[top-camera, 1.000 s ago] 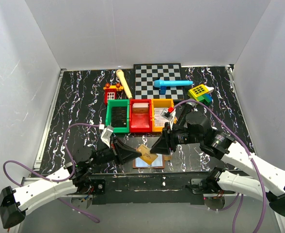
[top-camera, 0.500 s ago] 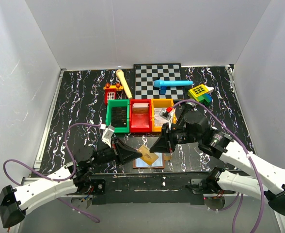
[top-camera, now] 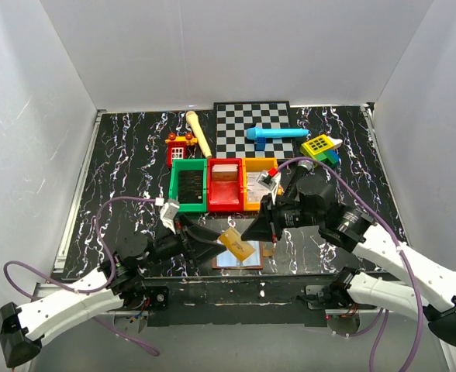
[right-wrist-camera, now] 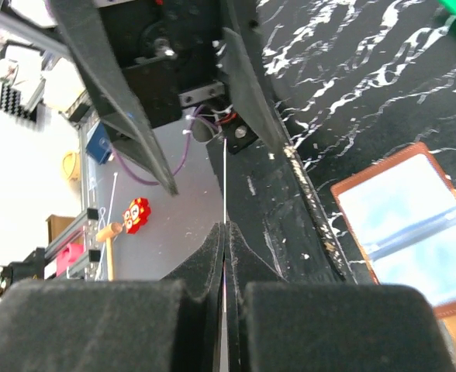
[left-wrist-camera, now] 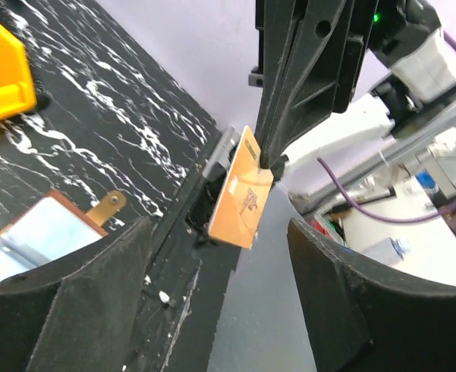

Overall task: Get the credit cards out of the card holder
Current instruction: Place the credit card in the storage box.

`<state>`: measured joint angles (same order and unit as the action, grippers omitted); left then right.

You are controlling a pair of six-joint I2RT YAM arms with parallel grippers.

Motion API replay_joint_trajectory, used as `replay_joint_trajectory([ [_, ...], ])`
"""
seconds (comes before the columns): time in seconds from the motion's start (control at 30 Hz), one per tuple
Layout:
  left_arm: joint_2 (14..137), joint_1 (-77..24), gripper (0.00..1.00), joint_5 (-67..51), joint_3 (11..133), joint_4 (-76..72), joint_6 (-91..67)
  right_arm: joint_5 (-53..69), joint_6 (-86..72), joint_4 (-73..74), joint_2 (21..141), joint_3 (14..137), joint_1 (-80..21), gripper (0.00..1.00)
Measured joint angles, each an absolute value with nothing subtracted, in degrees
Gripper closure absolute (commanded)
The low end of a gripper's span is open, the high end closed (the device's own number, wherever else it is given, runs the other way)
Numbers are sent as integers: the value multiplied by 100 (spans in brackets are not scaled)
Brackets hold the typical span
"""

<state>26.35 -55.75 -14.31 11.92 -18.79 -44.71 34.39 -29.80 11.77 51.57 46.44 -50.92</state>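
An orange credit card (top-camera: 237, 244) hangs above the table's front edge, pinched by its top corner in my shut right gripper (top-camera: 253, 230). In the right wrist view the card (right-wrist-camera: 225, 182) shows edge-on as a thin line running out from between the closed fingertips (right-wrist-camera: 225, 229). My left gripper (top-camera: 211, 239) stands open on either side of the card (left-wrist-camera: 243, 192) without touching it. The brown card holder (top-camera: 229, 263) lies open and flat below, its pale blue-grey inside (right-wrist-camera: 414, 225) facing up and its corner (left-wrist-camera: 34, 240) visible in the left wrist view.
Green (top-camera: 188, 186), red (top-camera: 225, 184) and orange (top-camera: 257, 183) bins stand in a row behind the card holder. Further back are a checkerboard (top-camera: 253, 128) with a blue cylinder (top-camera: 274, 134), a wooden pin (top-camera: 199, 133), a toy house (top-camera: 180, 147) and coloured blocks (top-camera: 321, 147).
My left gripper has opened and let go of the card. My right gripper has shut on its top corner. The card now sits a little higher and more tilted.
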Motion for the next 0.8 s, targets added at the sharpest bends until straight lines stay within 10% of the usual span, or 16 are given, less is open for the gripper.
replay_joint_trajectory([
  [0.8, 1199, -5481, 31, 1273, 2241, 2075, -4436, 1083, 539, 2180, 6158, 6672, -4571, 99],
])
